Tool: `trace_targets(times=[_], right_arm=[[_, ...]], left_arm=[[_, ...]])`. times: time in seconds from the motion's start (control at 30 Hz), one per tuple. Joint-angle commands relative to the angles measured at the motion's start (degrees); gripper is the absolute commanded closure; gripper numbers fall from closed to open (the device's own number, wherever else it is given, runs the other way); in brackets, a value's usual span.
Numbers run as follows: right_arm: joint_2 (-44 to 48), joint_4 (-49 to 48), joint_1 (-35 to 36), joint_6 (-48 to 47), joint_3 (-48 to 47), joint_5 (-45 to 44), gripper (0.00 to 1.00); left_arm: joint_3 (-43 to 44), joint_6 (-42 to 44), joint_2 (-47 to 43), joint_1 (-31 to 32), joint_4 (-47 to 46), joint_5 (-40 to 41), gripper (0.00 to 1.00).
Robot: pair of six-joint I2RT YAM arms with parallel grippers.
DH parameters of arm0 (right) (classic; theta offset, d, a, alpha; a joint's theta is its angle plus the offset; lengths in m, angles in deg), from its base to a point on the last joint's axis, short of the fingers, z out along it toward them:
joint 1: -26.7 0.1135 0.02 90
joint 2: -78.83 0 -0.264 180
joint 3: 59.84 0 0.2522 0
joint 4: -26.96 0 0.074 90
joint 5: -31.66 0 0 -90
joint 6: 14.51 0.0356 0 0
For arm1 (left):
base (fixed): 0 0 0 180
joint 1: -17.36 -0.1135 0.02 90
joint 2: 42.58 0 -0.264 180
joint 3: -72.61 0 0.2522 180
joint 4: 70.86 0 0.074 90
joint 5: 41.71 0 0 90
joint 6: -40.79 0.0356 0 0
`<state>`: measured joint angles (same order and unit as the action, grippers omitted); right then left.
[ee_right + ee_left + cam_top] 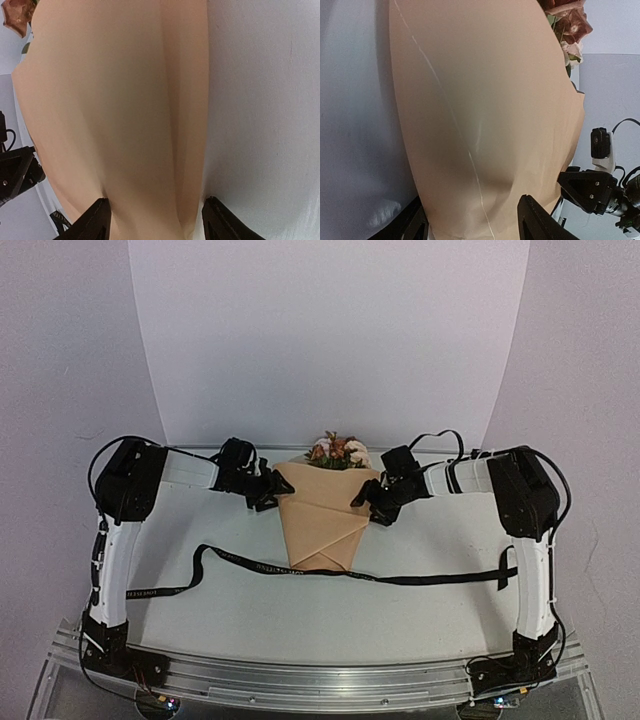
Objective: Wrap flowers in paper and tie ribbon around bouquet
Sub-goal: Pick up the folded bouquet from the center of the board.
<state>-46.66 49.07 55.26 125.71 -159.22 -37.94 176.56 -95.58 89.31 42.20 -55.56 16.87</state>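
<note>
Bouquet (322,525): I am seeing it lying in the middle of the desk (250,625), with the narrow tip pointing toward the arm bases and the wide end pointing away.
Paper (485,125): it is sitting folded over itself into a tan cone, with overlapping flaps showing from above and a pale crease running down the side in the left wrist view.
Flowers (337,451): pink, cream and rust blooms with green leaves are poking out of the cone's far, wide end. I am also catching them at the upper corner of each wrist view.
Ribbon (430,580): it is lying loose and untied on the desk, stretching from beside the left arm (110,560) to beside the right arm (535,580) and crossing at the cone's tip. I cannot tell whether it is passing under the tip.
Left jaws: they are standing wide apart at the cone's upper left edge, with the paper bulging between the two fingers (412,225). I cannot tell whether they are clenching it or only straddling it.
Right jaws: they are mirroring that at the cone's upper right edge, with the fingers (220,222) spread to either side of a long paper fold. One finger is sitting just beside the paper's edge on the desk side. I cannot tell whether they are grasping.
Arms: both are reaching inward from opposite sides and facing each other across the cone.
</note>
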Motion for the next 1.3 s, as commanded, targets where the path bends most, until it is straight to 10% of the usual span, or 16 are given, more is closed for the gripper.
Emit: trace_targets(times=[0.0,0.4,1.27], right_arm=[[-3.8,0.4,-0.1,0.9,-3.9,1.1,0.45],[-4.0,3.7,-0.1,-3.2,-9.5,-0.1,0.99],[3.4,15.9,0.1,-1.8,-13.0,0.3,1.0]], left_arm=[[3.6,-2.7,5.0,0.9,1.4,0.4,0.42],[8.8,-5.7,6.9,1.3,-0.6,-2.5,0.81],[9.8,-8.2,-0.6,2.0,8.5,-5.3,0.92]])
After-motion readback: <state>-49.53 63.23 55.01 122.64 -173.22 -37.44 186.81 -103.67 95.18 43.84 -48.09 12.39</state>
